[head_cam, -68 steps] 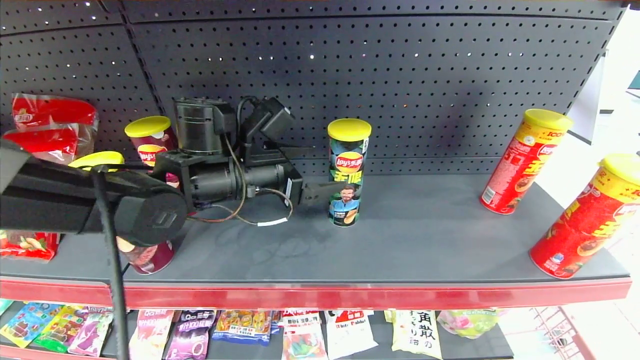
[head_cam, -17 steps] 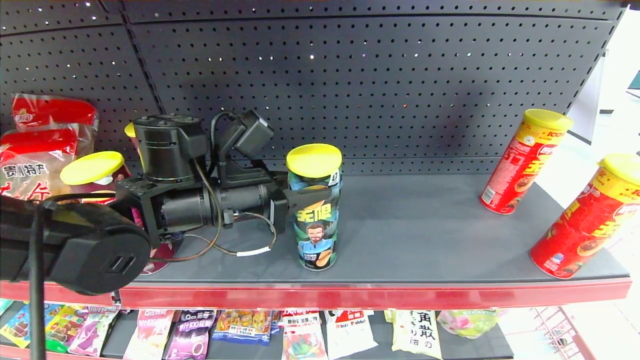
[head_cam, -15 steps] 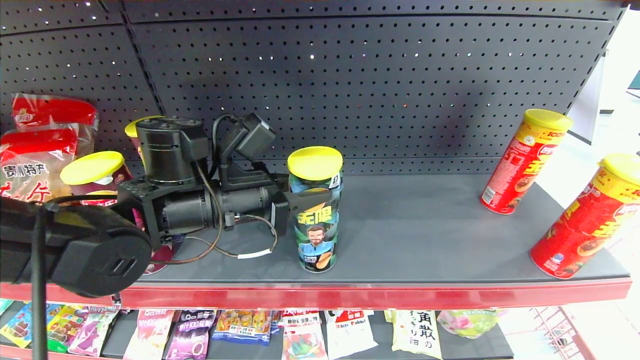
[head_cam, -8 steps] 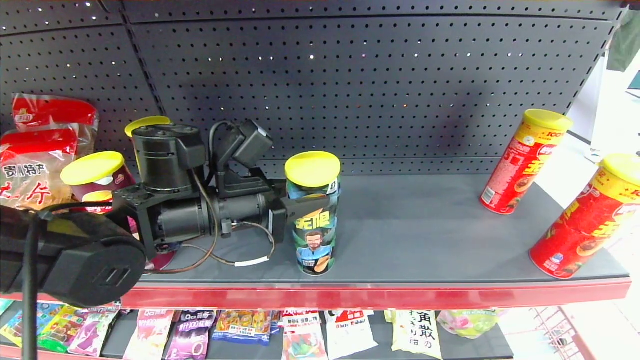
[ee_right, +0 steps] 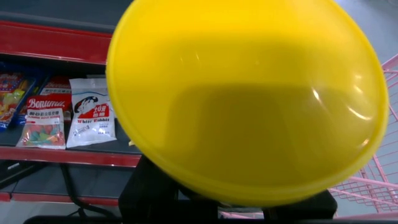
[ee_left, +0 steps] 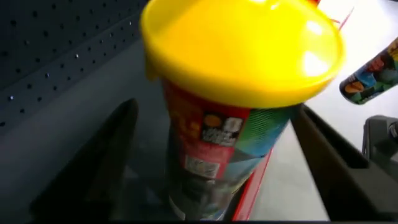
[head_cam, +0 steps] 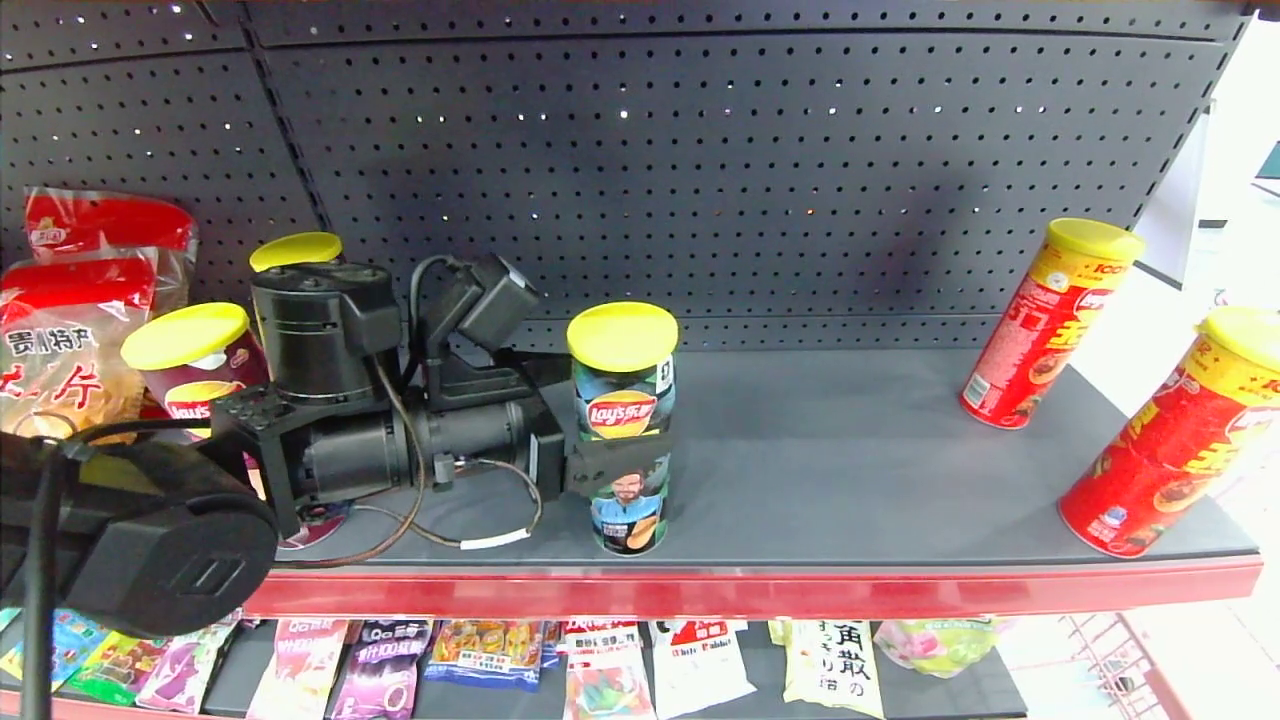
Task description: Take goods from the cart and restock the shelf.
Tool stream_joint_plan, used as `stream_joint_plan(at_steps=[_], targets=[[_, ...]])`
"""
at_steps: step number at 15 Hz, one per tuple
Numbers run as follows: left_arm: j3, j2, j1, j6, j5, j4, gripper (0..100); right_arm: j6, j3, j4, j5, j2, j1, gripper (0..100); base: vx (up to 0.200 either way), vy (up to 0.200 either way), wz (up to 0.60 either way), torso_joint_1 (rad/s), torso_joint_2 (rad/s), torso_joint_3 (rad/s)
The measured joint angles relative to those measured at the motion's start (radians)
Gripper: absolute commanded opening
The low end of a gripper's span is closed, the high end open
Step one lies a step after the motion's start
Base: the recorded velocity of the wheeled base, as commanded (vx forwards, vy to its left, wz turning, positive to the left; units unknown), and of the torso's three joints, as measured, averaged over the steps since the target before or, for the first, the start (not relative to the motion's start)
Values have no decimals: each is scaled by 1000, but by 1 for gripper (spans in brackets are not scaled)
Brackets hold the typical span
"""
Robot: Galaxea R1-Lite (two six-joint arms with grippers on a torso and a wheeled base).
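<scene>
- Chip can [head_cam: 622,430], yellow-lidded, upright near the front edge of the shelf [head_cam: 850,480]
- Left gripper [head_cam: 615,469]: fingers [ee_left: 93,168] spread either side of it, gaps visible
- Right gripper [ee_right: 186,196] clamped on a second can [ee_right: 249,99], yellow lid facing its wrist camera

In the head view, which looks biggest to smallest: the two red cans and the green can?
Front red can and green can: nearly alike, unranked.
Back red can: smallest, though it stands farther back.
</scene>
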Motion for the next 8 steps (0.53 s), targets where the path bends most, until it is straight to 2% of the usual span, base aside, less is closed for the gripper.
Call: stream_joint_plan(at_steps=[4,8], targets=[[59,-31,2,0,1,-6,100,0,0,0,0,0,0,0,0,0,0,0,0,0],[182,-114,69,-1,-2,-23,100,-1,0,0,0,0,0,0,0,0,0,0,0,0]])
